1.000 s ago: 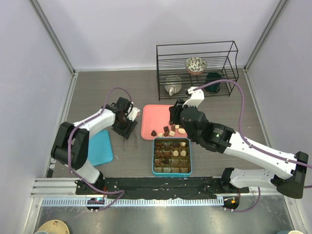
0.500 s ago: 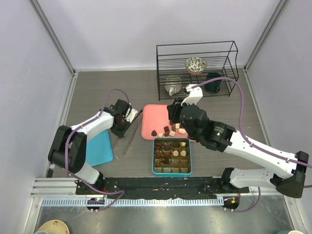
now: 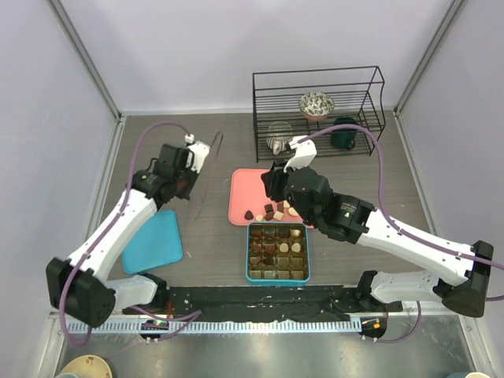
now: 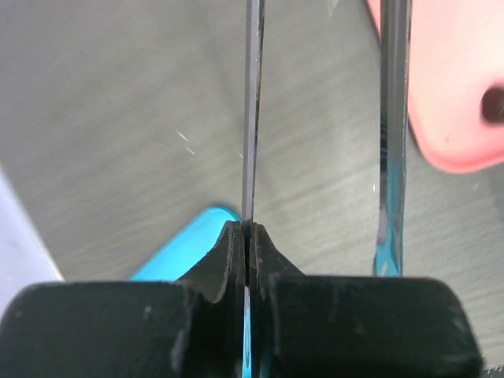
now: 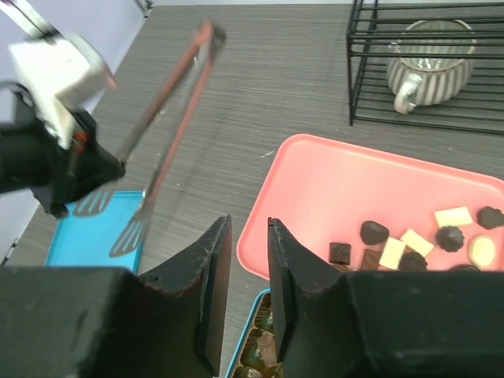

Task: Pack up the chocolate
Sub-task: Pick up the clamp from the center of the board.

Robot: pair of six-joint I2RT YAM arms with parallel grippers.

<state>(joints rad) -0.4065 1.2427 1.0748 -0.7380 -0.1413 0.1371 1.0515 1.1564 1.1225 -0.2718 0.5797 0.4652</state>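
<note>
Several small dark, brown and cream pieces of chocolate [image 3: 273, 210] [image 5: 409, 246] lie at the near edge of the pink tray [image 3: 246, 189] [image 5: 339, 189]. More pieces fill the compartments of the teal box [image 3: 277, 252] in front of it. My left gripper [image 3: 197, 165] [image 4: 248, 232] is shut on one arm of the metal tongs [image 3: 206, 175] [image 4: 252, 110] [image 5: 169, 118], held off the table left of the tray. My right gripper [image 3: 272, 185] [image 5: 248, 224] hangs open over the tray's back left part, nothing between its fingers.
A blue lid [image 3: 153, 240] [image 5: 87, 228] lies flat at the near left. A black wire rack [image 3: 319, 110] at the back right holds a patterned bowl, a striped mug [image 5: 429, 67] and a dark green cup. Grey walls close in both sides.
My left gripper shut on the tongs, lifted them off the table and swung toward the back left. My right gripper shifted slightly left over the tray.
</note>
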